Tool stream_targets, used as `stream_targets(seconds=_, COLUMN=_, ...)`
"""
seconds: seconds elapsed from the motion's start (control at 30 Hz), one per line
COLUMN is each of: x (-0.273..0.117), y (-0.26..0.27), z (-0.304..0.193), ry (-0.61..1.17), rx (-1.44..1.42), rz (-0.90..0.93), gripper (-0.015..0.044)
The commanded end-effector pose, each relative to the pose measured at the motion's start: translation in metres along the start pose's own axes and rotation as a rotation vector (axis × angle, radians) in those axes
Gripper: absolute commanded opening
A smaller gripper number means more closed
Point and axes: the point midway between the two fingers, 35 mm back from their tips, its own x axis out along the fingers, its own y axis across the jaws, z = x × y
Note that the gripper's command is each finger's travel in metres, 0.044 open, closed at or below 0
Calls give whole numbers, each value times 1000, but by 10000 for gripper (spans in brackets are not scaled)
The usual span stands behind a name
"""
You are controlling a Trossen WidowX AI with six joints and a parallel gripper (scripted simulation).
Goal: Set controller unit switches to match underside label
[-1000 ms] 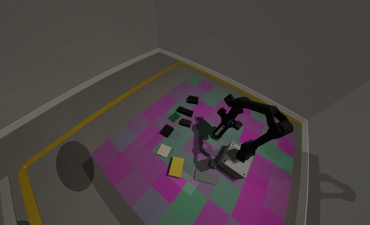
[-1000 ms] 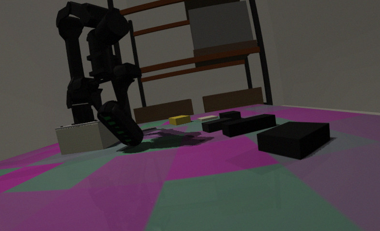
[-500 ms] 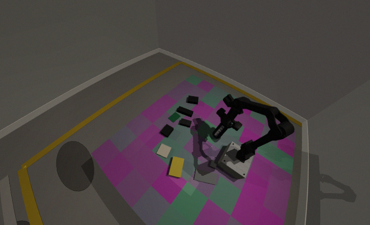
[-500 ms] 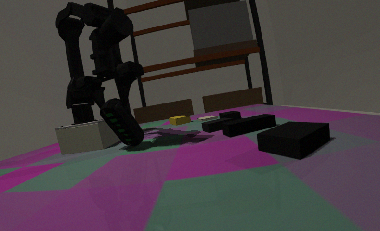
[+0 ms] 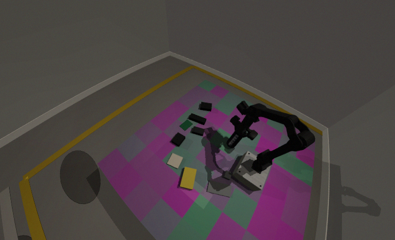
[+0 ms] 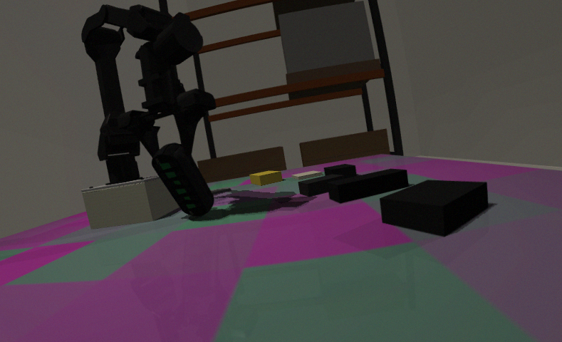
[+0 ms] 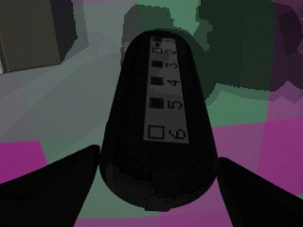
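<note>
The controller unit [image 5: 233, 140] [image 6: 184, 178] [image 7: 130, 137] hangs tilted, pinched by the claw [image 5: 243, 128] [image 6: 171, 148] [image 7: 159, 158], for label reading. Next, likely, it needs levelling and lowering.

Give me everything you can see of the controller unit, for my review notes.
The controller unit is a long, round-ended, dark, plastic-looking body, steeply tilted, pinched across its sides by the hand. Its underside label shows squares 3, 4 and 5 filled, 2 and 6 empty; 1 looks filled. Green shows along the switch face, but individual settings are unclear. I can't tell whether its low end touches the bench.
</note>
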Motion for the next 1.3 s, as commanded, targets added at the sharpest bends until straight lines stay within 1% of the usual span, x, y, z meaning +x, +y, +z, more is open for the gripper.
stream_targets(seconds=0.0, x=1, y=1, z=7, ry=-15, rx=-2, rz=5, gripper=337)
stream_targets(seconds=1.27, x=-4, y=1, z=38, ry=-18, rx=-2, rz=5, gripper=338)
